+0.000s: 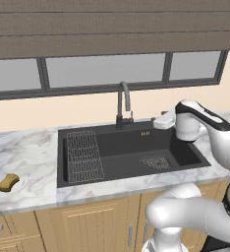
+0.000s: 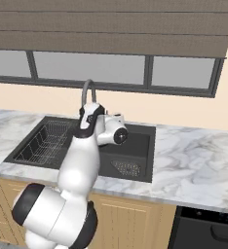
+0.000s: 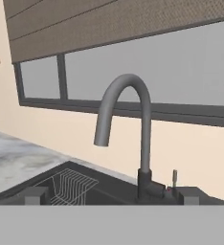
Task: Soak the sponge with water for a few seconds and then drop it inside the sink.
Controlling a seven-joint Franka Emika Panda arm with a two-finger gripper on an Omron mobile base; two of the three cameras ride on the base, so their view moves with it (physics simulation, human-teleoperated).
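End effector: hovers just right of the faucet (image 1: 123,106), level with its base, over the back edge of the sink (image 1: 186,152). In my hand view the two tips (image 3: 37,195) sit low in frame, well apart, nothing between them. I read it as spread and empty.
Aim: hand view looks straight at the faucet; the small lever (image 3: 174,179) just right of its base is near the right tip. My guess is the tap comes first.
Water: no stream from the spout, so the tap looks off.
Sponge (image 1: 8,181): on the desk (image 1: 28,157), far left of the faucet, beyond the sink's left rim, near the desk's front edge. Untouched, well apart from the end effector.
Sink: wire rack (image 1: 84,156) below and left of the faucet, drain strainer (image 1: 156,161) below and right.
Progress: early, I think. No soak, no pickup.
Risk 1: lever is thin and small; an off-centre push could slip past it and leave the water off.
Risk 2: tips are close to the faucet body; a sideways swing could knock the gooseneck.
Risk 3: the sponge lies across the whole sink from the faucet; a long reach may strain the arm, and a loose grip could drop it before it meets any water.
Risk 4: sponge near the desk's front edge; a nudge could push it off.
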